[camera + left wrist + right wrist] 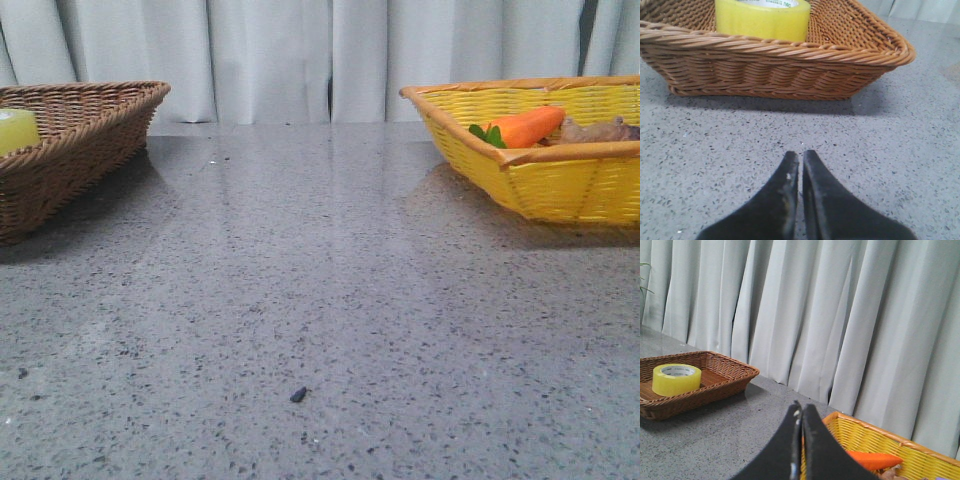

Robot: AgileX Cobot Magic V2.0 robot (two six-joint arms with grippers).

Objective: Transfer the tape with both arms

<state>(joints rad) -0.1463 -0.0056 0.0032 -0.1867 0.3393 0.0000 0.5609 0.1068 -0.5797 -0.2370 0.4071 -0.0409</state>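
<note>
Left end effector closed | tape in brown basket

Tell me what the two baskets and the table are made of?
The brown basket looks like woven wicker or rattan: twisted strands show along its rim, with a slight sheen. The yellow basket has the same weave but a glossy, even colour, so maybe plastic or painted wicker. The table looks like polished grey stone, speckled and faintly reflective.
</note>
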